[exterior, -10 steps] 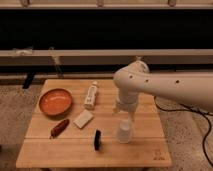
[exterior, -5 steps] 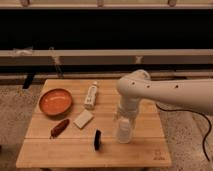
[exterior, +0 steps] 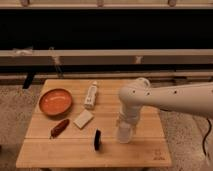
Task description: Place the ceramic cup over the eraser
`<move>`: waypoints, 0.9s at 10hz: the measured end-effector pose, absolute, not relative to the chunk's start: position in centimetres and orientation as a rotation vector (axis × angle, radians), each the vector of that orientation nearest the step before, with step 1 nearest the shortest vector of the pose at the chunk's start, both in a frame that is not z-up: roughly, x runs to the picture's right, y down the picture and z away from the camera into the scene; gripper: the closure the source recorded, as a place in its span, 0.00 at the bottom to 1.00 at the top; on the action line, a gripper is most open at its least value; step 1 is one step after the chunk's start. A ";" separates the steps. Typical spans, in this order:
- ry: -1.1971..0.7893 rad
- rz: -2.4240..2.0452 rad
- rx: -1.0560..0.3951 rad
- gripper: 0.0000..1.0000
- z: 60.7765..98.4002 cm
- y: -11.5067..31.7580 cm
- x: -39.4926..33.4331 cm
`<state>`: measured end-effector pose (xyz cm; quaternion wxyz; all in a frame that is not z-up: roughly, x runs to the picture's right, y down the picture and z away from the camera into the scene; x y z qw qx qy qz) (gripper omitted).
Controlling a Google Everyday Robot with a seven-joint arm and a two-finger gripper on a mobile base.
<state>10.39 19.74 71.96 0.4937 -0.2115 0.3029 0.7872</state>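
Gripper (exterior: 124, 127) points down at the right-centre of the wooden worktop (exterior: 145, 150), directly over the ceramic cup (exterior: 123, 136) and meeting its top. It is open, not clamped on the cup. Cup stands upright, right of the eraser (exterior: 97, 139) and apart from it (eraser on edge, near side). Orange bowl (exterior: 55, 101) far left; white tube (exterior: 90, 95), cream block (exterior: 83, 119) and reddish-brown sausage (exterior: 59, 128) lie left of centre.

A white gripper (exterior: 124, 127) hangs at a white cup (exterior: 123, 136) on the pale wooden table (exterior: 145, 150), which also bears a black eraser (exterior: 97, 139), orange bowl (exterior: 55, 101), cream block (exterior: 83, 119), reddish-brown sausage (exterior: 59, 128) and white tube (exterior: 91, 95).
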 end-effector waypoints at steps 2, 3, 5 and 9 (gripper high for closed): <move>0.707 1.916 -0.490 0.35 72.4 19.8 10.6; 0.696 1.915 -0.481 0.35 72.6 19.7 10.7; 0.675 1.913 -0.465 0.35 73.1 19.2 10.9; 0.672 1.890 -0.480 0.35 74.2 18.9 10.7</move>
